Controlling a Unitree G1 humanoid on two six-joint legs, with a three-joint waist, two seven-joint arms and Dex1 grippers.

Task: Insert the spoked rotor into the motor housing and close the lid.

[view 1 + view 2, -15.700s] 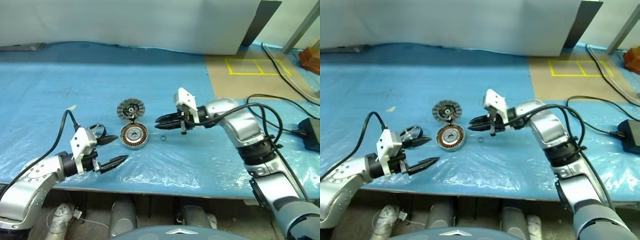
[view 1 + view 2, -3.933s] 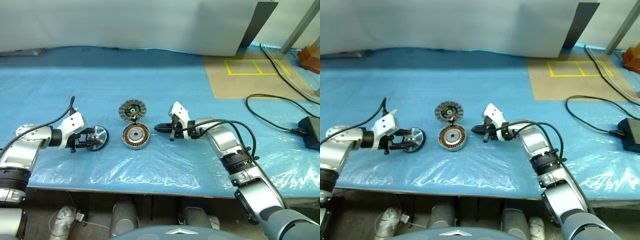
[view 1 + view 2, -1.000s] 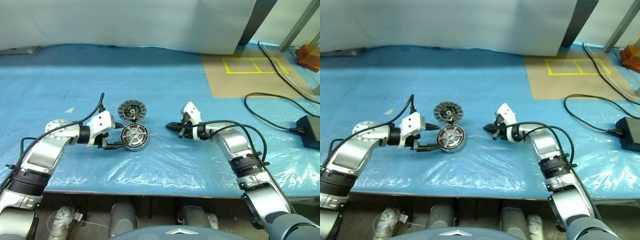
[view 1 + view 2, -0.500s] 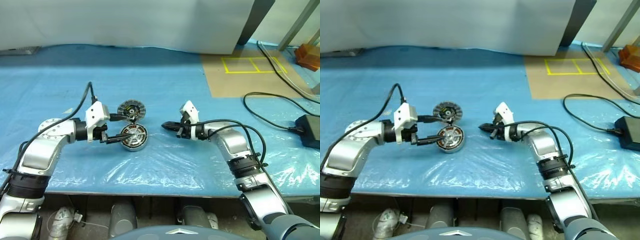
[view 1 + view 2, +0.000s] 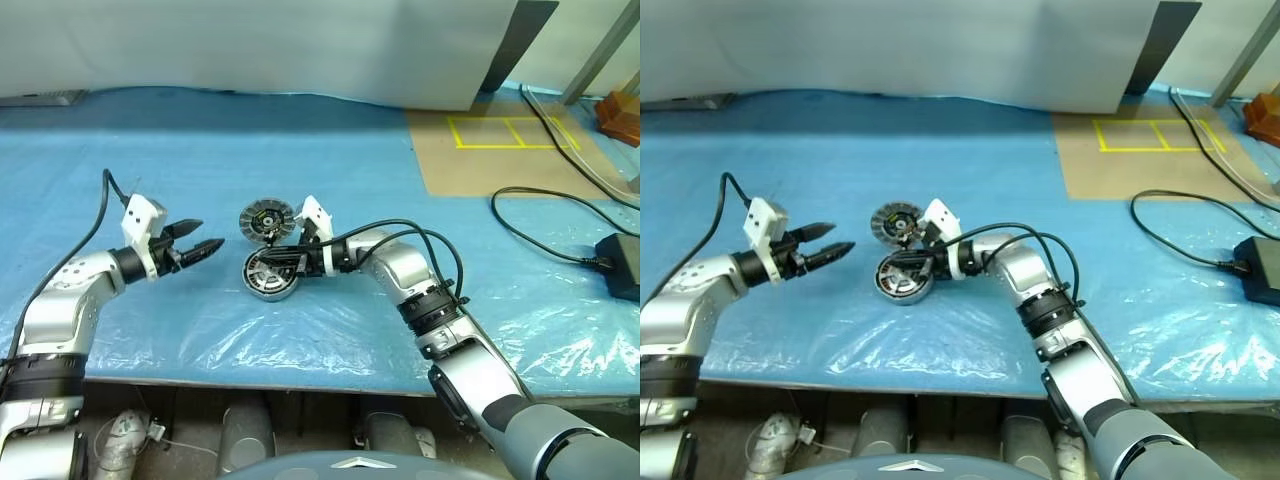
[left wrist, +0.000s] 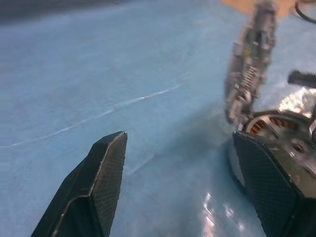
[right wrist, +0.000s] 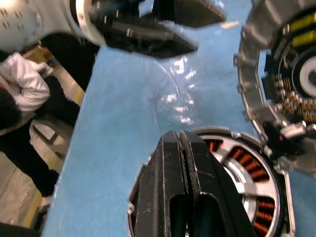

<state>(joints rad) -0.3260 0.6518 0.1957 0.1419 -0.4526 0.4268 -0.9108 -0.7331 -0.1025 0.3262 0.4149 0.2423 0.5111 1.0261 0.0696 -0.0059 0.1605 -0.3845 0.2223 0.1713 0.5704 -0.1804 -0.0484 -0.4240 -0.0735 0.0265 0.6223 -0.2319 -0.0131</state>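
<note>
The motor housing (image 5: 268, 275), with copper windings and the spoked rotor inside a silver rim, lies flat on the blue sheet. Just behind it and touching its far edge sits the lid, a grey ribbed disc with a black centre. My right gripper (image 5: 258, 260) is shut and empty, its tips low over the rotor's top; the right wrist view shows them over the rotor (image 7: 242, 173). My left gripper (image 5: 205, 238) stands open and empty to the left of both discs, pointing at them. In the left wrist view, the rotor (image 6: 276, 123) appears beside one finger. The lid is in view.
A brown board with yellow tape (image 5: 495, 150) lies at the back right. Black cables (image 5: 540, 215) run to a black power brick (image 5: 620, 265) at the right edge. A person (image 7: 19, 94) sits beyond the table's left side. The table's front edge is close.
My left gripper has drawn back to the left, away from the rotor, still open. My right gripper has swung left, shut, and now reaches over the rotor.
</note>
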